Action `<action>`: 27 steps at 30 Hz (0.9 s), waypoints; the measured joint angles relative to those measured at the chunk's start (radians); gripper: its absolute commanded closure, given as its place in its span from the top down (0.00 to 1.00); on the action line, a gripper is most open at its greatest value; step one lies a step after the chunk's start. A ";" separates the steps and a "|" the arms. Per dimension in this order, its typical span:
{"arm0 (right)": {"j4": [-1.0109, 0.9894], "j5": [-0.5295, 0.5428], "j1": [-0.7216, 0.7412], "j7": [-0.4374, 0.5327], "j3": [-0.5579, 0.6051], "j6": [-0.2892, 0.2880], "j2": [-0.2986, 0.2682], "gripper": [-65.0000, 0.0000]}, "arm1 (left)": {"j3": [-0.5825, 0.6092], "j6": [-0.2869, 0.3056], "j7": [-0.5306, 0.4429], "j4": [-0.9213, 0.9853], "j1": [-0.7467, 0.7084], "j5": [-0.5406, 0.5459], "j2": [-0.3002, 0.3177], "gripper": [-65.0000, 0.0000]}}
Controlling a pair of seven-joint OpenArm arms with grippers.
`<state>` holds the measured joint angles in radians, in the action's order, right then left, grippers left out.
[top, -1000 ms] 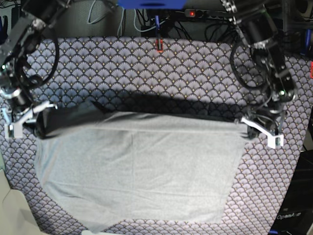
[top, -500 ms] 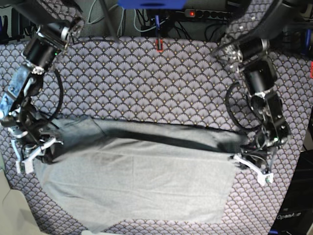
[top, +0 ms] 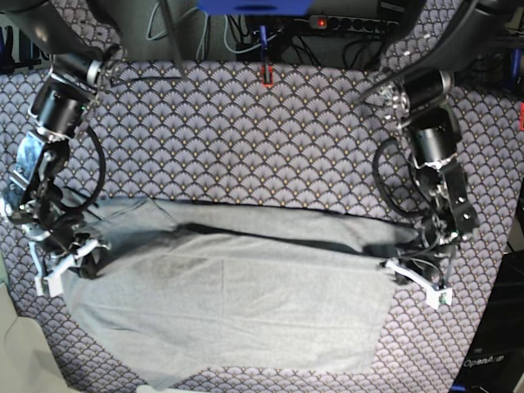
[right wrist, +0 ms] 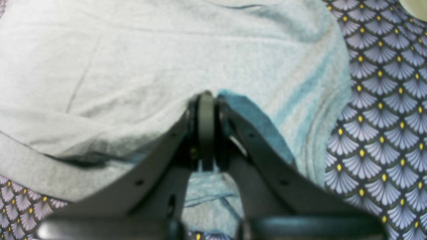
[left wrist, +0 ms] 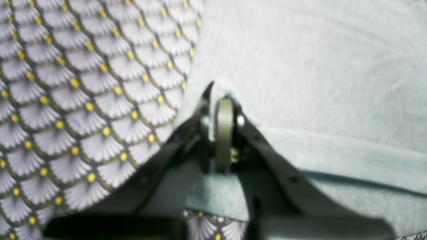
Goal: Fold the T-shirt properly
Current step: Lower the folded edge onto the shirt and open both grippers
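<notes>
The light grey T-shirt [top: 229, 311] lies spread over the near half of the table, its far edge doubled over toward me in a dark fold line. My left gripper [top: 413, 282] is at the shirt's right corner, shut on a pinch of its edge [left wrist: 223, 100]. At the shirt's left corner my right gripper [top: 61, 266] is shut on the fabric too [right wrist: 206, 96]. In the left wrist view the T-shirt [left wrist: 317, 66] fills the right side. In the right wrist view the T-shirt [right wrist: 100, 66] fills the left and centre, bunched in ridges to the right of the fingers.
A purple-grey fan-scale cloth [top: 246, 139] covers the whole table. Cables and a power strip [top: 327, 22] with a red light run along the back edge. A small red object [top: 266, 75] sits at the far middle. A pale object [top: 16, 352] lies at the near left corner.
Both grippers have come toward the near side and down, each carrying its corner of the shirt, so the far edge has folded further over the body. Most of the move came early.
</notes>
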<state>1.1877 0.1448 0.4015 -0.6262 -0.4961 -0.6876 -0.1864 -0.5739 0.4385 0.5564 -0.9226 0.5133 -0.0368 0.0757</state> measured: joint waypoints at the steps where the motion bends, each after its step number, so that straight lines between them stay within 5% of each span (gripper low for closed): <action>1: -0.020 -0.003 0.006 0.013 0.002 0.008 -0.009 0.00 | 0.000 0.000 -0.016 0.000 0.002 0.000 0.000 0.00; 18: -0.235 -0.004 0.142 0.124 0.079 0.034 -0.065 0.00 | 0.000 0.000 -0.022 0.000 0.072 0.000 -0.001 0.00; 27: -0.320 -0.108 0.188 0.187 0.078 0.034 -0.068 0.00 | 0.000 0.000 -0.099 0.082 0.071 -0.002 -0.001 0.00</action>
<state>0.8673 0.0372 0.5892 -0.4393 -0.4183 -0.6537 -0.2543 -0.5739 0.4381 0.4576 -0.8410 0.5838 -0.0383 0.0750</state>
